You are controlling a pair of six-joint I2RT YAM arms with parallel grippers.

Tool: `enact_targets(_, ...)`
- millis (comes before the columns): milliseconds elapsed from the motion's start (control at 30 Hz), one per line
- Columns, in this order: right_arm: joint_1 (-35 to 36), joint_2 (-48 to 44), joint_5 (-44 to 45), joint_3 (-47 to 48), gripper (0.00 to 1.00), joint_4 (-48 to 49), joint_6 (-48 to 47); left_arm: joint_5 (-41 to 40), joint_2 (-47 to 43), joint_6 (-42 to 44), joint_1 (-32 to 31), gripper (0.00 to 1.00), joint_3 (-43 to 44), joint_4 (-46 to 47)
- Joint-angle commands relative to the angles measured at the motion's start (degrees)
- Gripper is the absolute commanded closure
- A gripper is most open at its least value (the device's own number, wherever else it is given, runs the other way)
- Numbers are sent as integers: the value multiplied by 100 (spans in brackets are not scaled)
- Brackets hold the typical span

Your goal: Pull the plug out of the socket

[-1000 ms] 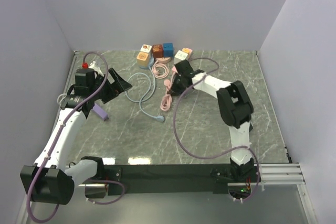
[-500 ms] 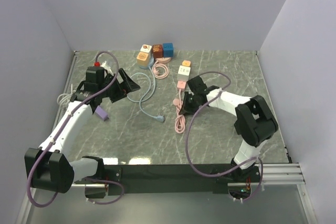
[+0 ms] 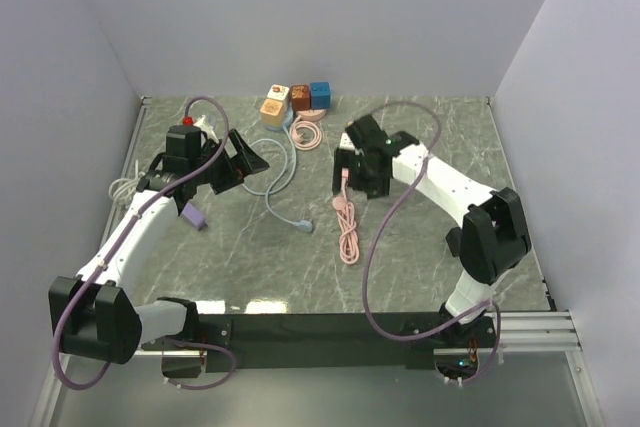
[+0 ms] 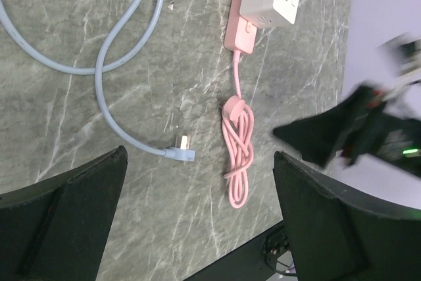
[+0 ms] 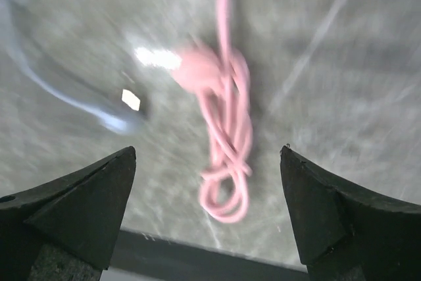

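Above the bundled pink cord [image 5: 227,136], the right pincer [image 5: 207,153] hangs spread and empty, seemingly lined up for a grip nearer its flat pink socket strip, which lies under the white cube. Meanwhile the left pincer [image 4: 198,156] hovers spread, apart from both.

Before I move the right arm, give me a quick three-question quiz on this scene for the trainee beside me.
1. True or false: the right gripper is shut on the pink cable.
2. Fill in: the left gripper has its jaws ____.
3. The blue-grey plug is: A) plugged into a socket; B) lying loose on the table; C) pinched between the left gripper's fingers.

Key: 1 false: it is open, with the cable lying on the table beneath it. 2 open. 3 B.
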Motion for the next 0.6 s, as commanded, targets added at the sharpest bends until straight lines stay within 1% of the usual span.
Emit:
enact_targets(0, -179, 326, 768, 976, 3, -470, -223, 46, -4, 85, -29, 1, 138, 189)
enact_targets(100, -346, 1177, 996, 2248, 3, -708, -232, 89, 14, 58, -37, 1, 112, 216)
enact_targets(133, -373, 1345, 1302, 2496, 2, -787, -188, 90, 22, 58, -29, 1, 103, 216)
enact_targets(267, -522, 2267, 1559, 3725, 2, -1130, 5, 46, 5, 76, -29, 1, 68, 172)
enact_targets(400, -610, 2874, 1639, 4378, 2, -1219, 111, 63, -39, 50, -29, 1, 15, 163)
enact_targets(567, -637, 3236, 1437, 4573, 2, -929, 76, 37, -109, 58, -29, 1, -29, 110)
